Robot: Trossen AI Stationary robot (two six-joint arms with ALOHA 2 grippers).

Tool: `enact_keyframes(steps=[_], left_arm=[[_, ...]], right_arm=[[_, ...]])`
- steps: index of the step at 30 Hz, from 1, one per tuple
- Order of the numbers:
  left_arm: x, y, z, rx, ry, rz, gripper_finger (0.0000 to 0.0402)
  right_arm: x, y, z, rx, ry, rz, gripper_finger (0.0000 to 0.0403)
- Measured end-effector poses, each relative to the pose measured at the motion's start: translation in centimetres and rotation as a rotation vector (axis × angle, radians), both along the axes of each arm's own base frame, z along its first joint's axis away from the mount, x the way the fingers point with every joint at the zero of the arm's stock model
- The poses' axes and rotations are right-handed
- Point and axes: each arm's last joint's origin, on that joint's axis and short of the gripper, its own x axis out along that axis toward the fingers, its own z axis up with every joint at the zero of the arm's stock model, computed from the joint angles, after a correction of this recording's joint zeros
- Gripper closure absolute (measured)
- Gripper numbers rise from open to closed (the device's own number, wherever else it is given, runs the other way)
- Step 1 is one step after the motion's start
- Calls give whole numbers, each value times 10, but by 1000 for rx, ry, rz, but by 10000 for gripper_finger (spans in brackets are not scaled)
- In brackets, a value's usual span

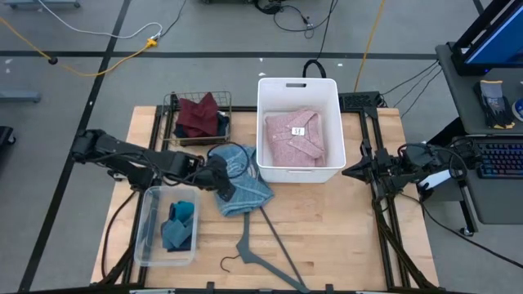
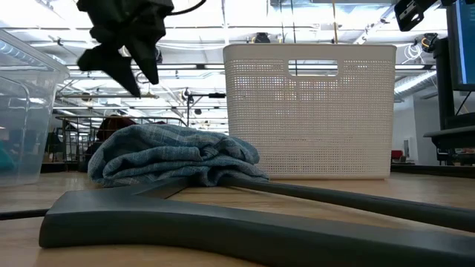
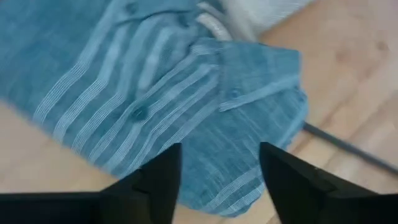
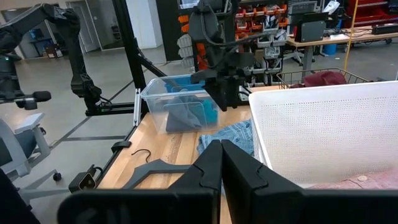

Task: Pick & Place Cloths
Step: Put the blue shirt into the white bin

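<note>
Fingers (image 3: 158, 180) of the left gripper (image 3: 217, 186) hover spread over the striped shirt (image 3: 174, 106) at frame centre; they should pinch a thick fold, clear of the hanger (image 1: 270, 249).

A light-blue striped shirt (image 1: 242, 181) was seen, a pink shirt (image 1: 296, 137) in a white basket (image 1: 298, 88), a maroon garment (image 1: 197, 114), teal pieces (image 1: 178, 225), and a grey hanger (image 1: 265, 257).

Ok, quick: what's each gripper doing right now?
Left gripper: open, above the striped shirt, holding nothing.
Right gripper: shut, empty, at the table's right edge.
</note>
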Motion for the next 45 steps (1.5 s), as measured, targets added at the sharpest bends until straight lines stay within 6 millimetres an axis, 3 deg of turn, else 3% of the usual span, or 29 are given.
enact_keyframes(steps=[7, 15, 22, 33, 45], left_arm=[[-1, 16, -3, -51, 21, 181, 92], [3, 42, -9, -119, 57, 305, 33], [11, 54, -22, -140, 87, 379, 11], [32, 68, -47, -187, 107, 430, 9], [52, 81, -123, -318, 358, 408, 9]], right_arm=[[0, 0, 0, -19, -3, 2, 403], [0, 0, 0, -11, -2, 2, 403], [0, 0, 0, -11, -2, 3, 403], [0, 0, 0, -11, -2, 3, 403], [0, 0, 0, 11, 2, 1, 403]])
